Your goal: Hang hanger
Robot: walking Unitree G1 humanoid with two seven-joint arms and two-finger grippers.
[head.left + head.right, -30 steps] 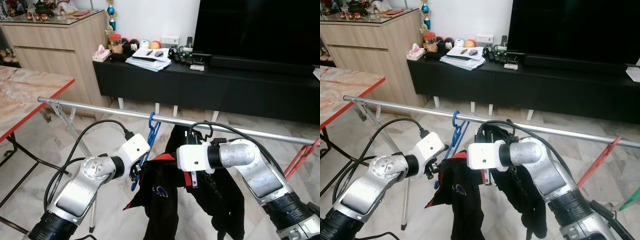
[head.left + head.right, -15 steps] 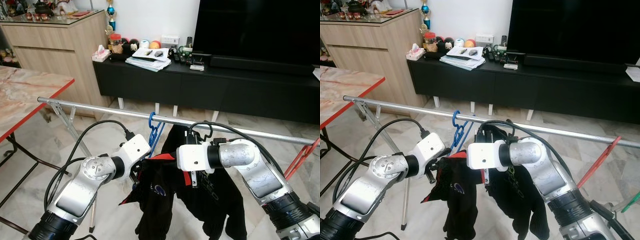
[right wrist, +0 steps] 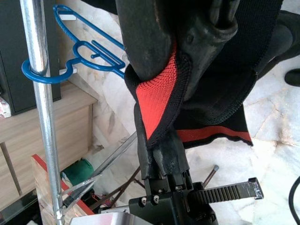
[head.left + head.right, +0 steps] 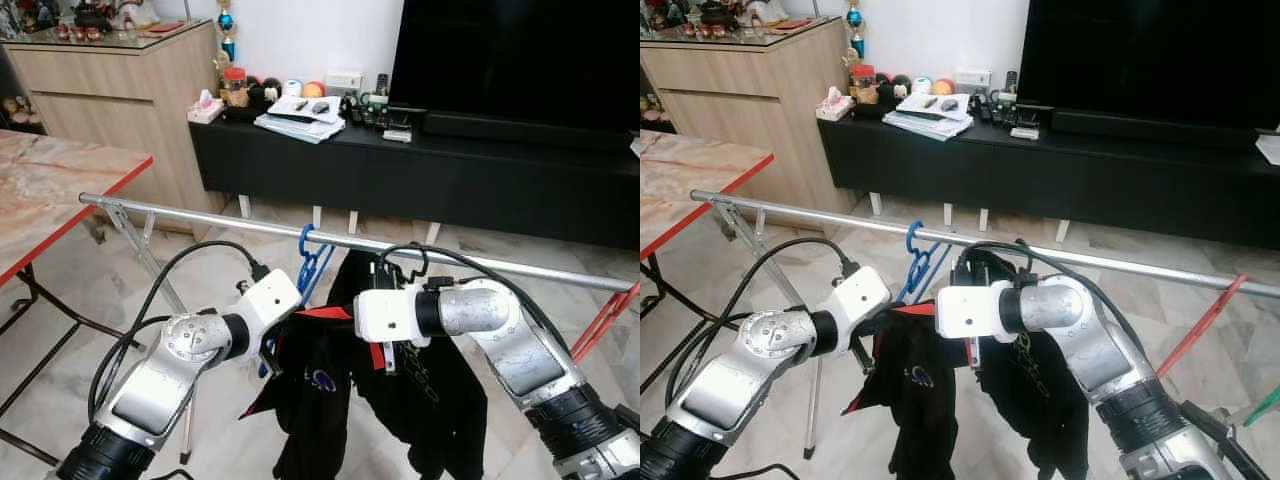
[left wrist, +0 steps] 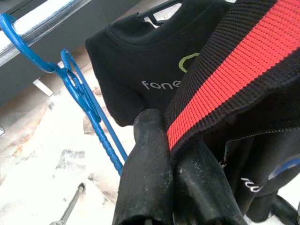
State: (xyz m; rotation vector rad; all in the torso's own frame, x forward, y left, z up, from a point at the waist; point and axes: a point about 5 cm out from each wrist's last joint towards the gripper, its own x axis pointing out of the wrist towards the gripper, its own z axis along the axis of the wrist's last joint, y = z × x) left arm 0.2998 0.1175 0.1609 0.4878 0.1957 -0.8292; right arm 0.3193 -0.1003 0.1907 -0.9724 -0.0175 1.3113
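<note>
Blue hanger (image 4: pixel 309 262) hooked on the metal rail (image 4: pixel 200 214), hanging empty just left of a black shirt (image 4: pixel 435 385) already on the rail. Left gripper (image 5: pixel 171 154) pinches the red-trimmed collar of a black garment (image 4: pixel 915 390) below the rail, fingers (image 5: pixel 147 159) pressed together on the fabric. Right gripper (image 3: pixel 180 56) clamps the same collar from the other side (red band caught between its fingers). Garment droops between both arms, near the hanger. Black TV cabinet (image 4: pixel 420 175) behind.
</note>
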